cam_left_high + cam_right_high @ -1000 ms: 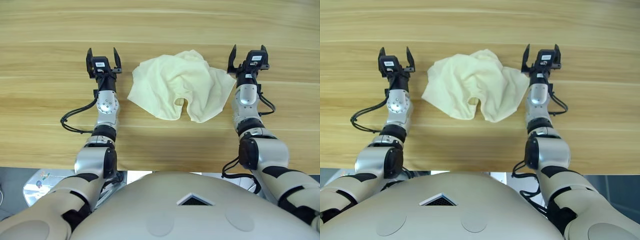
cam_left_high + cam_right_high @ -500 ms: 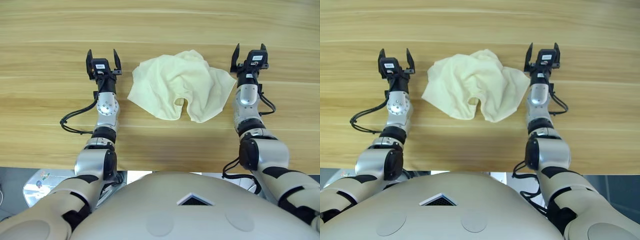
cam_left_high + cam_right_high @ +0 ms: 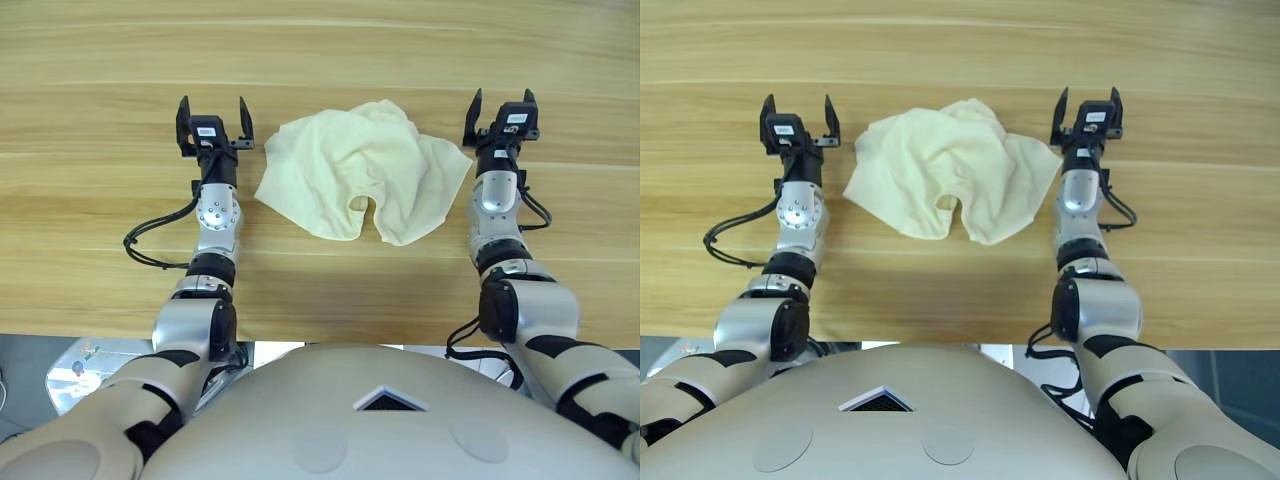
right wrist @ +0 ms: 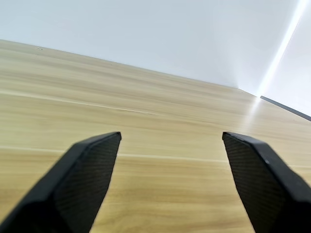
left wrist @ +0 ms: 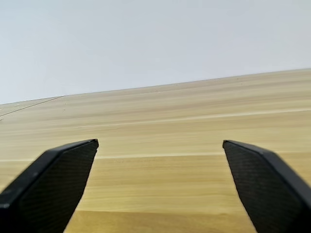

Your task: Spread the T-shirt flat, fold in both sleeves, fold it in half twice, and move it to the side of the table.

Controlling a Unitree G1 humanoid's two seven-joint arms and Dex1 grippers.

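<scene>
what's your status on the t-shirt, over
Left claw open, empty, left of the shirt. Right claw open, empty, by its right edge. T-shirt crumpled on the table, not yet spread.

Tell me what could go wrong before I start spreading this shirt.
The T-shirt lies crumpled in a heap, so the open left claw could pinch several layers and drag the bundle rather than spread it. The right claw, also open, sits close beside the cloth's edge and might snag it.
</scene>
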